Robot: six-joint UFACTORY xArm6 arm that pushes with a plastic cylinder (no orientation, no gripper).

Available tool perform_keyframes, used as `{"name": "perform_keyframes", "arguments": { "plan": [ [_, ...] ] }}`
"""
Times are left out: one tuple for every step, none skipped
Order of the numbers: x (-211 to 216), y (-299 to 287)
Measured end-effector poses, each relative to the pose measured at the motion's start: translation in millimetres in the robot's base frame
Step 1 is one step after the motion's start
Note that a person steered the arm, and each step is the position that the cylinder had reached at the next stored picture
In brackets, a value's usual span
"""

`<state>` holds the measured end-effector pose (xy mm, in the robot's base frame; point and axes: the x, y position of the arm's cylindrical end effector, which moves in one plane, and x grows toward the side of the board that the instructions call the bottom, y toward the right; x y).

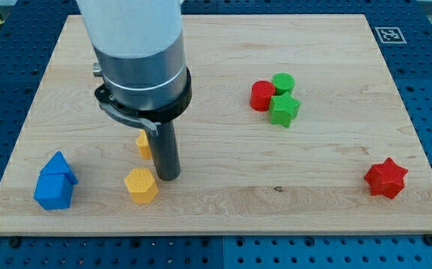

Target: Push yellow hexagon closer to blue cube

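The yellow hexagon (141,185) lies on the wooden board (223,202) at the view's lower left. The blue cube (53,191) sits to its left near the board's left edge, with a second blue block (59,167) touching it just above. My tip (168,178) rests on the board just right of the yellow hexagon, close to or touching its upper right side. A second yellow block (144,144) lies above the hexagon, partly hidden behind the rod.
A red cylinder (261,96), a green cylinder (283,83) and a green star-like block (284,109) cluster at the upper right of centre. A red star (386,178) lies at the lower right. The arm's wide body (137,60) covers the upper left.
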<state>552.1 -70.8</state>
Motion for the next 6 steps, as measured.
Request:
{"name": "perform_keyframes", "arguments": {
  "plan": [
    [24,-2],
    [35,-18],
    [35,-35],
    [35,-52],
    [35,-70],
    [35,-86]
  ]
}}
